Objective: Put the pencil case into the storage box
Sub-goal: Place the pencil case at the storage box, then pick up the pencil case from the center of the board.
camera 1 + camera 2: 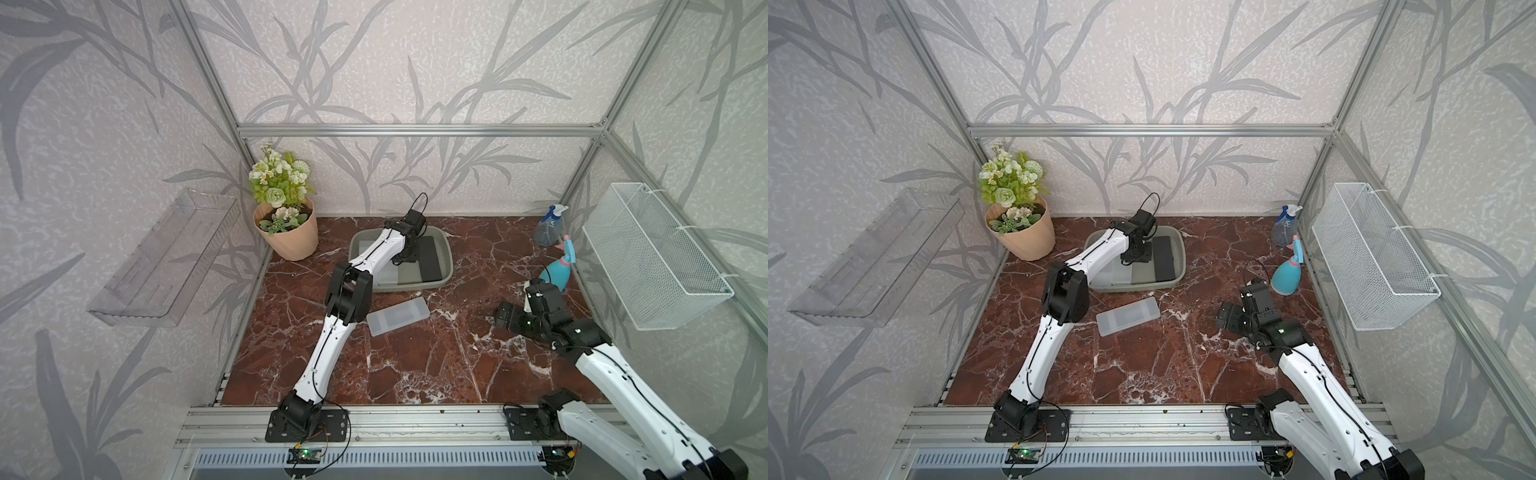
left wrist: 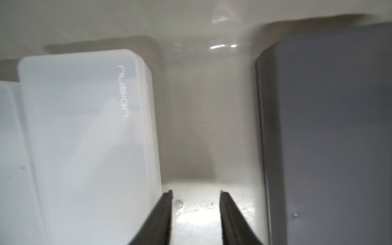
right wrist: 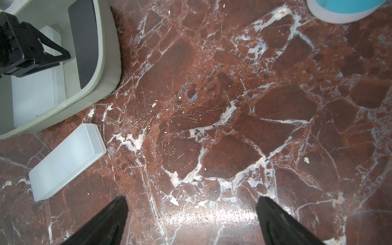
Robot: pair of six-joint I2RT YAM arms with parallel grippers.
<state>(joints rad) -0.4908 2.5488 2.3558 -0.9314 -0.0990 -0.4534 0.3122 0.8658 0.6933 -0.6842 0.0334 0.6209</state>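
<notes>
The grey-green storage box (image 1: 415, 286) (image 1: 1142, 286) stands at the back middle of the marble table. In it lie a dark grey pencil case (image 1: 430, 259) (image 2: 328, 137) (image 3: 83, 42) and two translucent white pencil cases (image 1: 386, 274) (image 2: 84, 137). My left gripper (image 1: 405, 262) (image 2: 195, 192) is down inside the box between the grey one and the white ones, open, with only the box floor between its fingers. Another translucent white pencil case (image 1: 397, 316) (image 1: 1128, 316) (image 3: 67, 161) lies flat on the table just in front of the box. My right gripper (image 1: 509, 316) (image 3: 191, 200) hovers open over bare marble to the right.
A peach flower pot (image 1: 286, 237) stands left of the box. A clear spray bottle (image 1: 548, 228) and a blue one (image 1: 559, 270) stand at the right edge. A white wire basket (image 1: 656, 257) and a clear tray (image 1: 166, 257) hang on the side walls.
</notes>
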